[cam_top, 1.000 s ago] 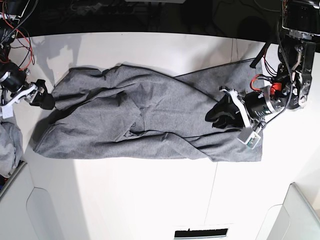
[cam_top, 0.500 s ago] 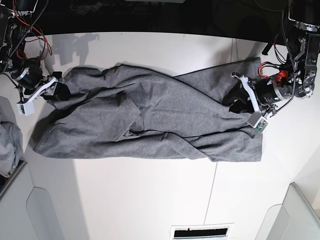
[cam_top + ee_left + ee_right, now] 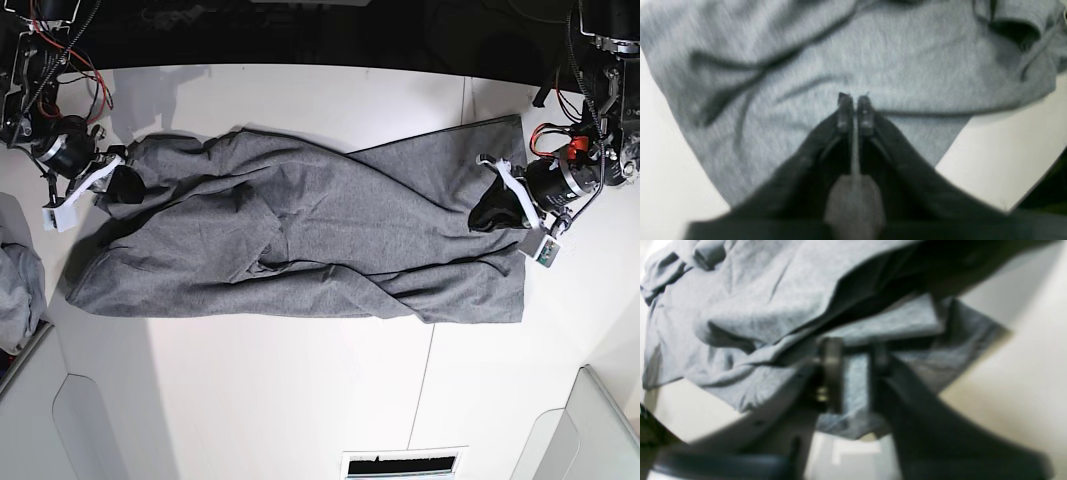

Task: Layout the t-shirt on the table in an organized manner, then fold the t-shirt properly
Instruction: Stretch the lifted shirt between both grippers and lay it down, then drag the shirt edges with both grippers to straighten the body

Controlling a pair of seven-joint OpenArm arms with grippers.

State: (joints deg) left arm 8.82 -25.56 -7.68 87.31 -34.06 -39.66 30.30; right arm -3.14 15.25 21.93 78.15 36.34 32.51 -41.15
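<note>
In the left wrist view, low in the frame, the left tool has its two dark fingers drawn together with only a sliver between them, tips resting at the cloth; whether a pinch of fabric sits between them is too blurred to tell. In the right wrist view the right tool stands narrow but not fully together, a strip of grey cloth lying between its fingers near the garment's edge. Farther out, the base view shows the large heather dark-grey short-sleeved cotton t-shirt stretched as a long, twisted, rumpled band across the middle of the wide smooth white tabletop, one tool at each end: the left at the frame's right edge of the shirt, the right at its upper-left end. At the far left edge lies a paler grey cloth bundle, apart from the shirt. The step in hand looks like the laying-out stage, gripping both ends. The next move probably calls for lifting and drawing the ends apart to untwist and flatten the cloth before any fold.
</note>
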